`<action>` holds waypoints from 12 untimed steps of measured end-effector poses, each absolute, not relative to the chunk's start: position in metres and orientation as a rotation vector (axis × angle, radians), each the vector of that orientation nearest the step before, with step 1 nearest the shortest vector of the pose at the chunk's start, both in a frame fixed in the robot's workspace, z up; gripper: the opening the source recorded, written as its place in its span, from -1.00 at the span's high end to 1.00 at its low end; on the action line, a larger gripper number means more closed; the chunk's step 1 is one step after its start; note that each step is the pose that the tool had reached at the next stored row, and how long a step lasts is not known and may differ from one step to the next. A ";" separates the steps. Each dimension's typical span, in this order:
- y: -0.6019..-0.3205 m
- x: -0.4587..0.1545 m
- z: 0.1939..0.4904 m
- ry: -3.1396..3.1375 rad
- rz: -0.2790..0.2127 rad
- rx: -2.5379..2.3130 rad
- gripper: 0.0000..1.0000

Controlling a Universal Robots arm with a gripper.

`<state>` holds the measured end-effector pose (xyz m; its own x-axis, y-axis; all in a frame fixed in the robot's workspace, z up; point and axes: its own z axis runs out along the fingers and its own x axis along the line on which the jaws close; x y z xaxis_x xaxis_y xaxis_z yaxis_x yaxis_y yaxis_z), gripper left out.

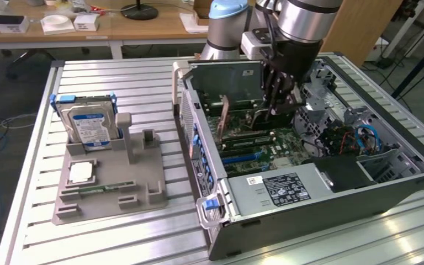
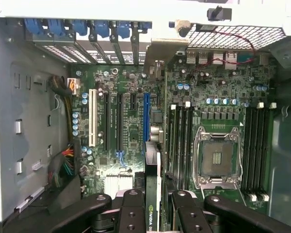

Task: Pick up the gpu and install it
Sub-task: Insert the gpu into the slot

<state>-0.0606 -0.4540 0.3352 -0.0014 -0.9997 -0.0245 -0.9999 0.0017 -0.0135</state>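
Wrist view: black two-fingered claw [image 2: 157, 199] clenched on the thin dark gpu card [image 2: 153, 167] with its silvery bracket, held edge-on between the fingers. A long blue plastic expansion slot [image 2: 146, 116] lies just ahead. Likely hazard: a slight tilt or offset could jam the card's edge beside the slot.

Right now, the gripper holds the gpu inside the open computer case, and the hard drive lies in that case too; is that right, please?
Not quite: the exterior view shows the hard drive standing in the grey holder outside the case. The gripper does hold the gpu inside it.
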 end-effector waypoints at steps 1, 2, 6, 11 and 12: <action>-0.454 -0.061 0.334 2.204 0.012 -2.201 0.47; -0.454 -0.061 0.332 2.204 0.012 -2.201 0.47; -0.455 -0.062 0.327 2.204 0.012 -2.201 0.47; -0.458 -0.063 0.321 2.204 0.012 -2.201 0.47; -0.458 -0.063 0.320 2.204 0.012 -2.201 0.47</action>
